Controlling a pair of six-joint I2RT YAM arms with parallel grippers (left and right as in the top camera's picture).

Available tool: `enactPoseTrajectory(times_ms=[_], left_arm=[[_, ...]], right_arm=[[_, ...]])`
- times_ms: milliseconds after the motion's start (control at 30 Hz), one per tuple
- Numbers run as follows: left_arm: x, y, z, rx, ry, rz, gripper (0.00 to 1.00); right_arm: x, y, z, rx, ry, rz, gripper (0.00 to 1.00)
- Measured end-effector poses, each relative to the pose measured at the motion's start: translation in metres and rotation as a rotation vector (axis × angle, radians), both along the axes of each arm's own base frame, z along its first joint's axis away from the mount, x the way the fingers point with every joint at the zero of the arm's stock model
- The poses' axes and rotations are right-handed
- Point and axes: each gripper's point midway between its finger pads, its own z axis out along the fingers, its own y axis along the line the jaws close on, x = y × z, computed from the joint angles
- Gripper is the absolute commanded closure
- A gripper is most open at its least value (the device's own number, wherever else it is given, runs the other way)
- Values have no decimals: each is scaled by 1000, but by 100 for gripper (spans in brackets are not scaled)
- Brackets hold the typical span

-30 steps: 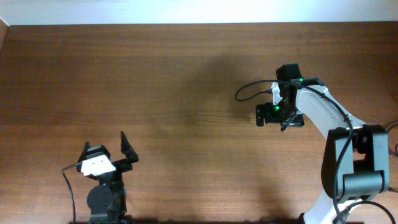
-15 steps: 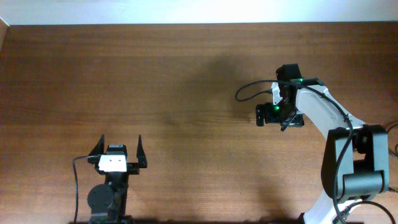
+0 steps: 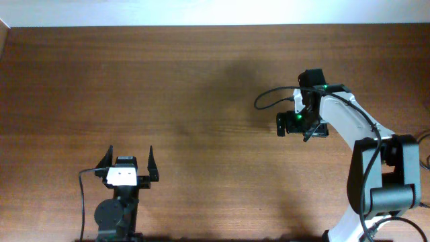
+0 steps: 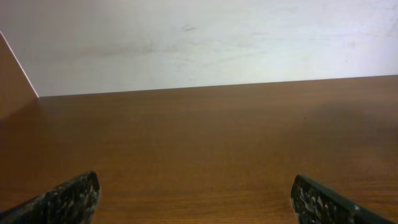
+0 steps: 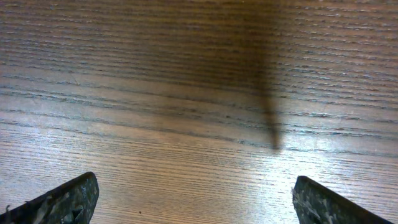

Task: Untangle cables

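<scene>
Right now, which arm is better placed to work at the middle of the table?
Right, probably. The right gripper hangs open, extended over the table; the left gripper sits open by its base at the near edge.

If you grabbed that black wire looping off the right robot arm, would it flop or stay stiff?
Probably bendy: the black wire curves in a smooth loop beside the right arm. The loop stands open rather than collapsed, so it is likely a bit springy. It looks thin, so it is probably light.

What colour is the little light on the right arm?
Green. The light shows best in the overhead view.
</scene>
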Motion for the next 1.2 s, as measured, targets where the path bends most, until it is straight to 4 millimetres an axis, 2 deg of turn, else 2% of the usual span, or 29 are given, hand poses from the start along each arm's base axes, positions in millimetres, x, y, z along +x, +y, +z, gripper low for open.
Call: enactPoseTrajectory(times_ms=[100,167,233,300,367,400,533,633,733,800,900,933,1000,1133,1200], left_arm=[[0,0,0,0,0,0,1],[0,0,0,0,0,0,1],[0,-1,0,0,0,-3,1],[0,-1,0,0,0,-7,1],[0,-1,0,-1,0,-7,1],[0,-1,0,0,-1,-7,1],[0,-1,0,-1,-1,-8,1],[0,-1,0,-1,0,-8,1],[0,-1,0,-1,0,-8,1],[0,-1,0,-1,0,-8,1],[0,-1,0,0,-2,-8,1],[0,-2,0,-1,-2,-11,1],[0,-2,0,-1,0,-11,1],[0,-2,1,-1,-2,-11,1],[0,-2,0,-1,-2,-11,1]], right_arm=[[0,1,1,0,-2,2,1],[1,7,11,-3,-34,23,1],[4,34,61,22,-180,95,1],[-3,58,114,58,-332,162,1],[-11,71,149,83,-432,202,1],[-19,72,179,101,-520,212,1],[-38,58,241,108,-714,191,1],[-60,23,306,23,-967,98,1],[-69,-10,349,-73,-1144,-26,1],[-70,-31,367,-92,-1293,-127,1],[-74,-47,348,-92,-1377,-187,1],[-76,-51,328,-93,-1381,-195,1],[-78,-53,304,-71,-1444,-206,1],[-93,-62,261,-29,-1519,-271,1],[-99,-66,247,-16,-1539,-296,1]])
